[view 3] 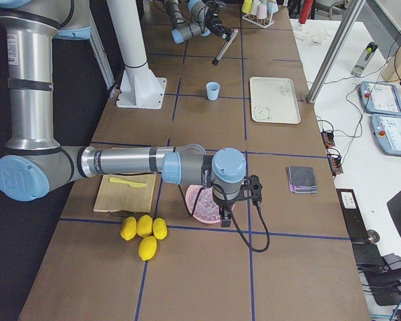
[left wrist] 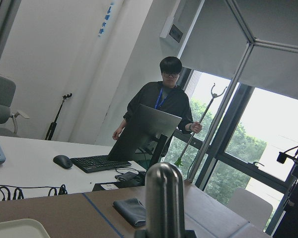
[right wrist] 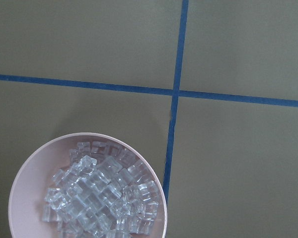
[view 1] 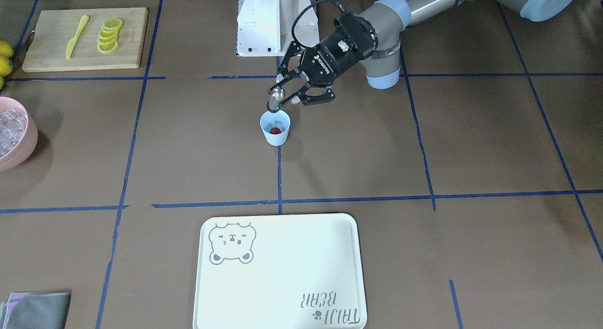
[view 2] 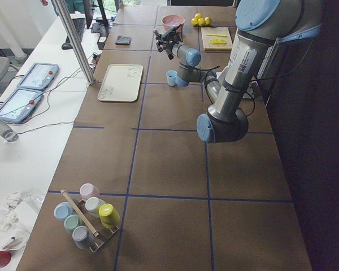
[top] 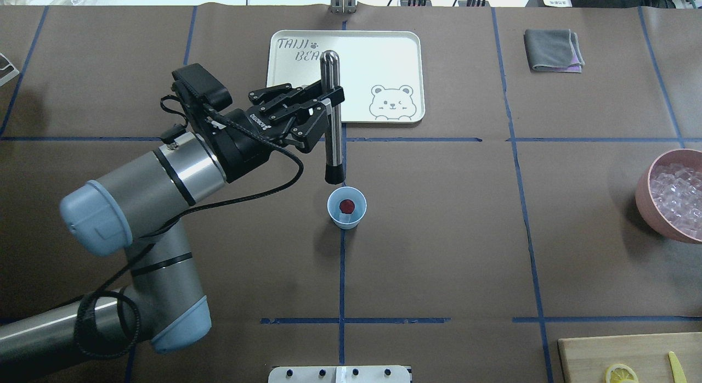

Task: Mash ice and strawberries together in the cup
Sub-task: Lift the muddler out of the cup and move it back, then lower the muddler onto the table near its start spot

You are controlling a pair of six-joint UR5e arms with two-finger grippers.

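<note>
One strawberry (top: 346, 206) and, apparently, one piece of ice (view 1: 278, 122) lie in the cup (view 1: 275, 136), which stands free at mid-table. My left gripper (top: 329, 102) is clamped on the muddler (top: 332, 152) near its upper end. The black tip hangs above the cup's mouth, not inside. My right gripper (view 3: 224, 219) hovers over the bowl (top: 643, 192) of ice; its fingers are parted. Judgement: the cup is light and will likely tip or skid under an off-centre push, so it wants steadying by its wall. Ice is hard and slippery, the berry soft.
</note>
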